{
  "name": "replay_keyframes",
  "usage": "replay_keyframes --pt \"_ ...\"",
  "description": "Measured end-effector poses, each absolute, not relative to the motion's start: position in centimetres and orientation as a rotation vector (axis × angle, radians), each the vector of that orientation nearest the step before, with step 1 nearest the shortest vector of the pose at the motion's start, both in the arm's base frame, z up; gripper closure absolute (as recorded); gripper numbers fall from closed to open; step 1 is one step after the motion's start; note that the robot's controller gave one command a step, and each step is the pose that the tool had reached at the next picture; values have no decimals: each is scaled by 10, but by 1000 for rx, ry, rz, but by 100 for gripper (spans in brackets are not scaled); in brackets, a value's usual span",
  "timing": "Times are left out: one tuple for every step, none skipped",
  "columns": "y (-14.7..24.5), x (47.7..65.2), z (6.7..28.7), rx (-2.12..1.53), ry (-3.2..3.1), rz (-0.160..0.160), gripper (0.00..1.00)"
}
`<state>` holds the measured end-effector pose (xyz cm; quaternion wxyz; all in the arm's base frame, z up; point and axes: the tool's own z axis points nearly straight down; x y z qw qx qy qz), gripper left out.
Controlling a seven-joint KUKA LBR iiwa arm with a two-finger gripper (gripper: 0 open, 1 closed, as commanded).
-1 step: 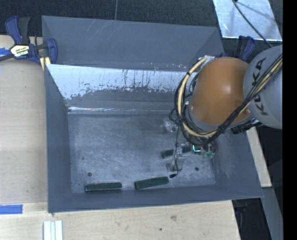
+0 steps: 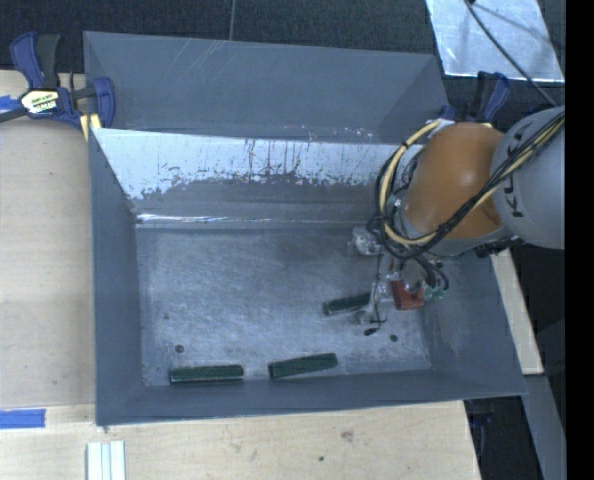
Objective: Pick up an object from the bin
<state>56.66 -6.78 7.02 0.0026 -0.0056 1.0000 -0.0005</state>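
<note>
Dark, matt floor covering (image 2: 277,8) lies behind the grey metal bin (image 2: 112,268). The bin is rectangular, with four sloping sheet-metal walls that run down to a flat floor.

1. Surface. The bin floor (image 2: 247,278) is dull grey with a fine pale mottling of wear. The back wall (image 2: 277,158) carries a band of dark vertical scratches and flaked patches along its lower part, with a bright line beneath it.

2. Contents. Three slim, flat, dark green bars lie on the floor, all straight-edged and matt.
- The front-left bar (image 2: 207,374) lies along the front wall.
- The front-right bar (image 2: 303,366) lies just beside it, end to end, with a small gap between them and a slight tilt.
- The near bar (image 2: 345,307) lies further back, right of centre, well apart from the other two.

3. Robot. The arm (image 2: 542,183) enters from the right. A smooth, rounded orange cover (image 2: 457,183) sits at the wrist, looped by yellow and black cables (image 2: 402,183). The gripper (image 2: 376,318) hangs low over the floor at the right-hand end of the near bar. Whether the gripper is apart or closed cannot be told, nor whether it touches the bar.
</note>
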Motion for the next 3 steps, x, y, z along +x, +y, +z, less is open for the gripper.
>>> replay_keyframes --pt "-50 566 70 -623 3074 -1 0" --pt "-50 566 71 -616 3075 0 100" --pt "-47 558 234 -953 2982 -6 100"
